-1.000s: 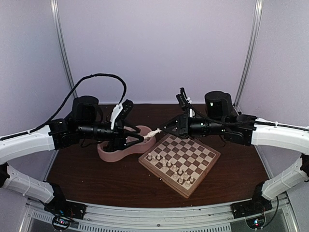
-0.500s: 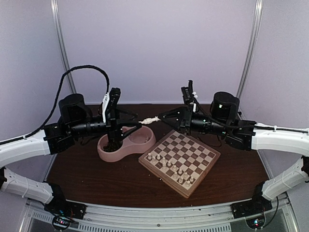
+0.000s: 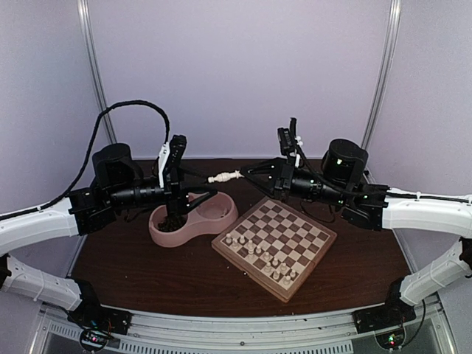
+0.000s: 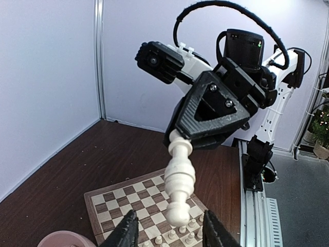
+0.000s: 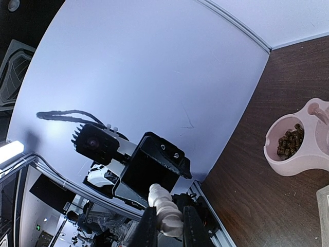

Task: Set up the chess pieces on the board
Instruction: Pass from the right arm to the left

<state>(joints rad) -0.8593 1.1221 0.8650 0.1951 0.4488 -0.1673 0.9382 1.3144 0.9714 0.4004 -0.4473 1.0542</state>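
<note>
readable text: none anywhere, honestly
board (image 3: 299, 234): just checkered squares, no letters or numbers along the rim that I can make out
white chess piece (image 4: 180, 177): plain turned shape, nothing printed on it
pink dish (image 3: 166, 240): plain, no logo
arm housings (image 3: 44, 221): white and black shells, no brand or sticker legible from any view
small print: if there's any on the hardware, it's too tiny and blurry to read

Cream chessman (image 3: 225, 177) midair; others (image 3: 251, 248) on board (image 3: 304, 233)
</note>
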